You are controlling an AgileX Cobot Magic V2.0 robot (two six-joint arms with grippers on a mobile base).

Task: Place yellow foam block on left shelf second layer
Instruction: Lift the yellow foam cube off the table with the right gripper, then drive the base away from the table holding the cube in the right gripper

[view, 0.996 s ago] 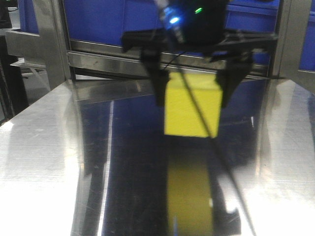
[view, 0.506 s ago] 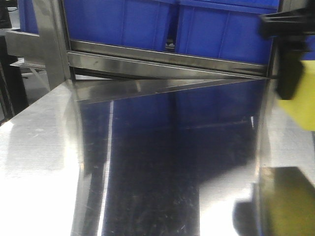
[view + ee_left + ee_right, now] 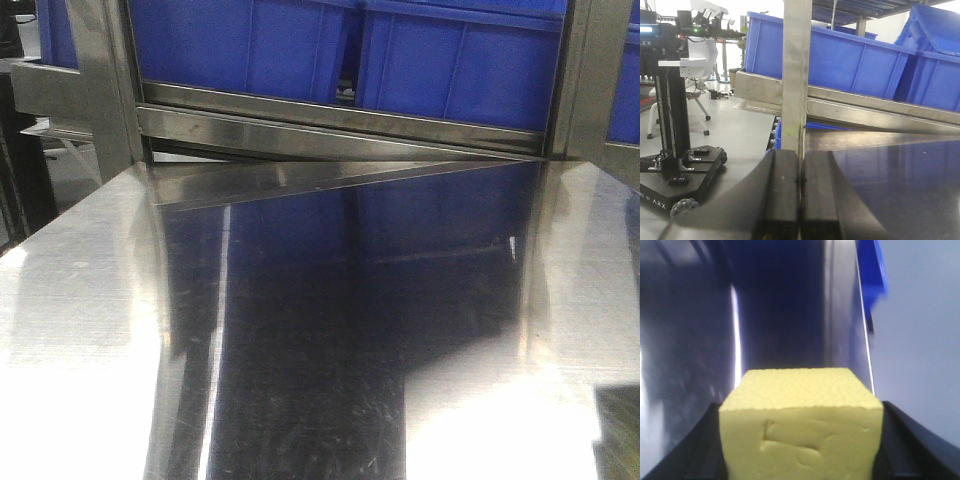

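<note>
One yellow foam block [image 3: 801, 425] sits between two right fingers [image 3: 692, 452]

Site read as a robotics lab or warehouse test bay. Big blue plastic bins [image 3: 860, 55] sat on a steel rack [image 3: 794, 75] behind a brushed steel table [image 3: 80, 330]. Off to one side stood a wheeled robot base [image 3: 675, 172] with a black mast, and a rolling office chair [image 3: 707, 55] on bare grey floor.

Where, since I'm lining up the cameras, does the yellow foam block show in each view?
Front-facing: not in it.
Left wrist: not in it.
Right wrist: yellow foam block bottom centre, between the right gripper's jaws.
Shared landmark: blue bins, seen in all three.
</note>
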